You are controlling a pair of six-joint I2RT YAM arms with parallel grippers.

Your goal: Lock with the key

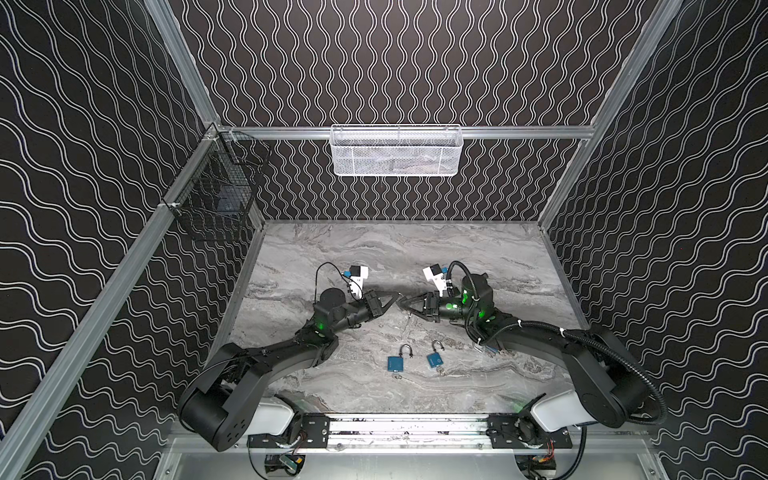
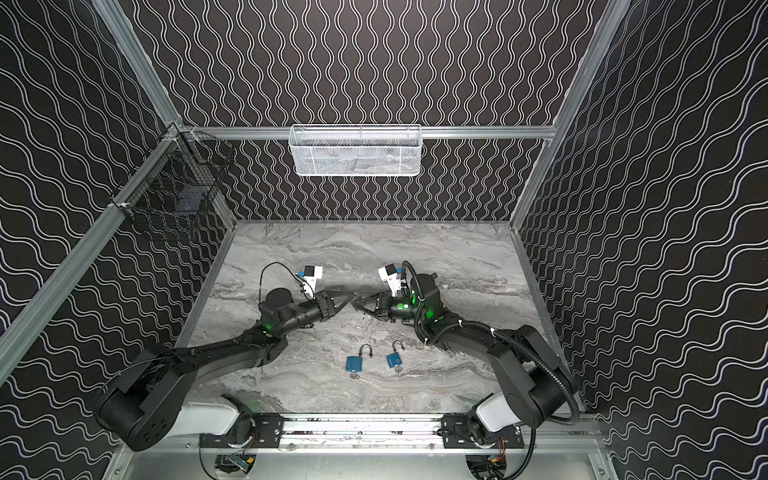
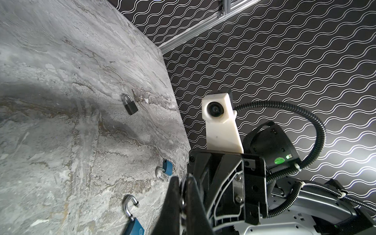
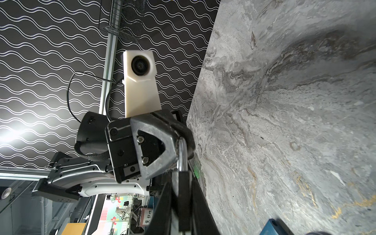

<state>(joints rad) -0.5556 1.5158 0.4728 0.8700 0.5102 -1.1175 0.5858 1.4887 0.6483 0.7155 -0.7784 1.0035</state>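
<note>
Both arms meet above the middle of the marble table (image 1: pixel 415 249). My right gripper (image 4: pixel 181 181) is shut on the body of a black padlock (image 4: pixel 184 203), whose silver shackle (image 4: pixel 182 156) points at the other arm. My left gripper (image 3: pixel 183 180) is shut, its fingertips closed around the top of that shackle. In both top views the two grippers (image 1: pixel 398 298) (image 1: pixel 406 306) touch tip to tip, and the lock between them barely shows. The held padlock's key is hidden.
Two blue padlocks (image 1: pixel 397 363) (image 1: pixel 434 359) lie with open shackles near the front, each with a small silvery key (image 1: pixel 397 376) at its bottom. Another black padlock (image 3: pixel 130 104) lies shut on the table. A white mesh basket (image 1: pixel 396 151) and a black wire basket (image 1: pixel 216 183) hang on the walls.
</note>
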